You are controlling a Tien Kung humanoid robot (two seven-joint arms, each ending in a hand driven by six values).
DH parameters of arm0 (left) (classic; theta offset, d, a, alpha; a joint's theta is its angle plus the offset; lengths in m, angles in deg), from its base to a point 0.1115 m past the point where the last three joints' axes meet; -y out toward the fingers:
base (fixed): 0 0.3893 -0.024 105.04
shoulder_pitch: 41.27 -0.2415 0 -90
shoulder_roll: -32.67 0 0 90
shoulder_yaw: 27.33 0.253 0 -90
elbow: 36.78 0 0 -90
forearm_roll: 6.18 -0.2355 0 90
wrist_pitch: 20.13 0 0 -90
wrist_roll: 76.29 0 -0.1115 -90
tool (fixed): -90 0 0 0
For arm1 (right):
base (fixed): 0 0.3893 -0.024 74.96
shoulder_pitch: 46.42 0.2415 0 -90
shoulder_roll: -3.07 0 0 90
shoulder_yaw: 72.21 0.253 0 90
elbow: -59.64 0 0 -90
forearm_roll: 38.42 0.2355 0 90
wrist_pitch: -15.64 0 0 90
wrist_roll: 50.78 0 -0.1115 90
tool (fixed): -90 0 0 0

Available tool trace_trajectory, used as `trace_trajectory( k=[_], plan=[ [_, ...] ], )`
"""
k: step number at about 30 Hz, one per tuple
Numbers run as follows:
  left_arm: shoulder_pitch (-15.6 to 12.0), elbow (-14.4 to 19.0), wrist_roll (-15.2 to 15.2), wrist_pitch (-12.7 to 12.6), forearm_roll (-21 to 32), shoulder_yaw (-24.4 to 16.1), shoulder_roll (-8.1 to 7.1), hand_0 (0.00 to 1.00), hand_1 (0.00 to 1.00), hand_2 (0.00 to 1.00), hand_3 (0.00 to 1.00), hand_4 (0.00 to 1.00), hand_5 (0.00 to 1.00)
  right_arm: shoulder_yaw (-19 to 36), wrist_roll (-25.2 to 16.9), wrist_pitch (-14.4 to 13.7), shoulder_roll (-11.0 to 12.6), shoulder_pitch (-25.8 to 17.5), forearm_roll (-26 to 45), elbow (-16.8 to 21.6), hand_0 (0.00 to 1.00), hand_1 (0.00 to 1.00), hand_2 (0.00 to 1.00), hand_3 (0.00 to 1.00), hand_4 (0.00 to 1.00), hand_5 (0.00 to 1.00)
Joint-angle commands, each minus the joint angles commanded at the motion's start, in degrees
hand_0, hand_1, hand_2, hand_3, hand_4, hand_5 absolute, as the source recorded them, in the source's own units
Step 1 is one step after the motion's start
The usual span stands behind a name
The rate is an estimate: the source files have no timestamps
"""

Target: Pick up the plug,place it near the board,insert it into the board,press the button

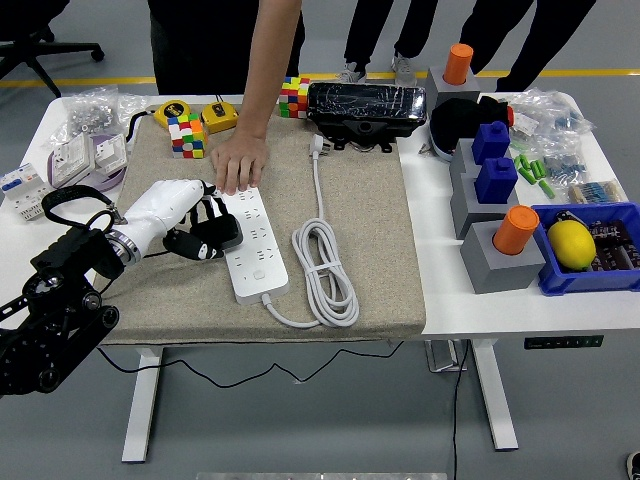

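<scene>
Your left hand [190,218], white-shelled with black fingers, reaches in from the left over the beige felt mat [370,260] on the white desk [520,305], and its fingers are curled tight around the black plug [222,232]. You hold that plug right against the left edge of the white power strip [254,245], about midway along its length; whether its prongs sit in a socket you cannot tell from here. A person at the far side presses one bare hand [240,163] flat on the strip's far end. The strip's own white cable [325,262] lies coiled on the mat just to its right, running up to a white plug [318,148] near a black wrapped box [362,107]. On the mat's far left part sit a multicoloured puzzle cube [185,134] and two yellow tape measures, with another such cube at the middle of its far edge. Your right hand is out of view.
</scene>
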Motion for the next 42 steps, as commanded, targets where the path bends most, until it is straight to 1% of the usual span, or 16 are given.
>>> trace_trajectory(
  k=[8, 15, 22, 29, 42],
  plan=[
    [0.1, 0.1, 0.0, 0.4, 0.3, 1.0, -0.25, 0.252, 0.271, 0.327, 0.474, 0.858, 0.002, -0.1, -0.1, 0.0, -0.1, -0.2, 0.0, 0.0, 0.783, 0.725, 0.729, 0.764, 0.998, 0.998],
    [0.5, -0.3, -0.1, 0.1, 0.2, 0.9, -0.23, 0.254, 0.273, 0.327, 0.474, 0.857, 0.002, -0.1, -0.1, 0.0, 0.0, -0.1, 0.1, 0.0, 0.783, 0.725, 0.729, 0.763, 0.998, 0.998],
    [1.4, -0.4, -0.1, 0.2, 0.2, 1.5, -0.71, 0.255, 0.274, 0.327, 0.475, 0.856, 0.002, -0.2, 0.0, 0.0, 0.1, 0.1, 0.3, 0.0, 0.782, 0.725, 0.729, 0.763, 0.998, 0.998],
    [1.7, -0.5, -0.1, 0.3, 0.4, 2.5, -0.97, 0.256, 0.274, 0.328, 0.474, 0.854, 0.002, -0.2, -0.2, 0.0, 0.2, 0.3, 0.4, 0.0, 0.783, 0.725, 0.729, 0.763, 0.998, 0.998],
    [2.4, -1.7, -0.2, 0.4, -0.4, 2.7, -1.23, 0.257, 0.277, 0.33, 0.474, 0.854, 0.002, -0.2, -0.2, 0.0, 0.3, 0.4, 0.5, 0.0, 0.782, 0.725, 0.728, 0.763, 0.998, 0.998]
  ],
)
